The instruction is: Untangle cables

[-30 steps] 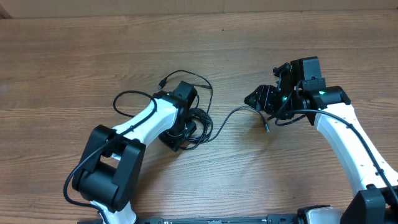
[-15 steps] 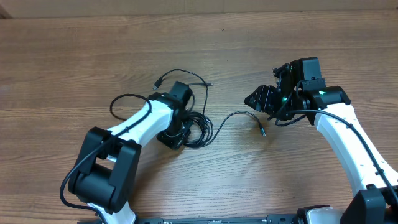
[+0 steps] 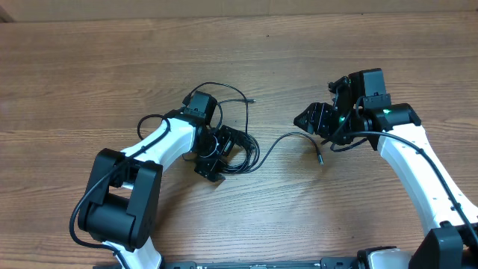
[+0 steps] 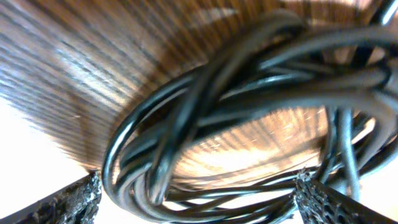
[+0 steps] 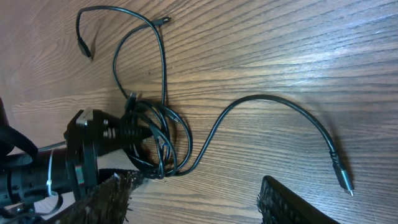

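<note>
The cables (image 3: 245, 152) lie as one small black coil on the wooden table (image 3: 89, 67), with loose strands running out of it. One strand (image 3: 280, 138) curves right to a plug (image 3: 320, 158). Another loops up behind the coil (image 3: 224, 87). My left gripper (image 3: 221, 154) is down at the coil's left side. In the left wrist view the coil (image 4: 236, 99) fills the frame between its wide-open fingertips (image 4: 74, 202). My right gripper (image 3: 310, 119) hovers open to the right, nothing between its fingers (image 5: 292, 202). From there I see the coil (image 5: 152, 143) and plug (image 5: 342, 178).
The left arm's own thicker black wire (image 3: 146, 123) loops out beside its white forearm. Bare wood grain surrounds the coil. The table's far edge (image 3: 239, 16) runs along the top of the overhead view.
My left gripper moved slightly right and turned, and its jaws have opened wide around the coil. The right arm has stayed still.
</note>
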Controlling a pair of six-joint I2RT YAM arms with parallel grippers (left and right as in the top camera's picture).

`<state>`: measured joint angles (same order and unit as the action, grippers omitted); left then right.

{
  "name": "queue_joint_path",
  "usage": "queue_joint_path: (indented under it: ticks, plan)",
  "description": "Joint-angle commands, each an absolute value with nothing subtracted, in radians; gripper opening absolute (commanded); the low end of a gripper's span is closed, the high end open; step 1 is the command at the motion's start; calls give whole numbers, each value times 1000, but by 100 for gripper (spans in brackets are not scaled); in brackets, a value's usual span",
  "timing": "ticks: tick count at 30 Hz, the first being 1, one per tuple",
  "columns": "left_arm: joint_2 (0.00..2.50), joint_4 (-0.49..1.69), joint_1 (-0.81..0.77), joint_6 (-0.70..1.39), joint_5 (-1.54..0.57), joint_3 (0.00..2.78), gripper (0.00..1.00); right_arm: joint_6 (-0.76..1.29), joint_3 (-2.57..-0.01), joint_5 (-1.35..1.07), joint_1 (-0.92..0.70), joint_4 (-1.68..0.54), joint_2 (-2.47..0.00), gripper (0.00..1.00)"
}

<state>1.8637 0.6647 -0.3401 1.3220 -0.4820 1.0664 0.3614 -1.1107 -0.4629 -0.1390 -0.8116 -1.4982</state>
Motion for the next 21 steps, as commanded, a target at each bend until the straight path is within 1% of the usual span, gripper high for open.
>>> queue_joint_path:
  ticks: [1, 5, 9, 10, 12, 17, 21]
  plan:
    - [1853, 726, -340, 1089, -356, 1100, 100, 350, -1118, -445, -143, -810, -1499, 66]
    - [1789, 791, -340, 941, -243, 1170, 100, 350, -1118, -445, -143, -802, -1499, 66]
    - [1705, 775, -356, 722, -176, 1240, 98, 350, -1118, -444, -143, -795, -1499, 68]
    - [1695, 760, -360, 713, -176, 1247, 98, 350, -1118, -443, -143, -795, -1499, 70]
    - [1684, 731, -367, 721, -185, 1248, 96, 350, -1118, -425, -143, -794, -1499, 70]
    - [1715, 728, -397, 825, -199, 1245, 94, 350, -1118, -393, -143, -802, -1499, 70]
    - [1782, 713, -446, 964, -172, 1245, 95, 350, -1118, -393, -143, -810, -1499, 70]
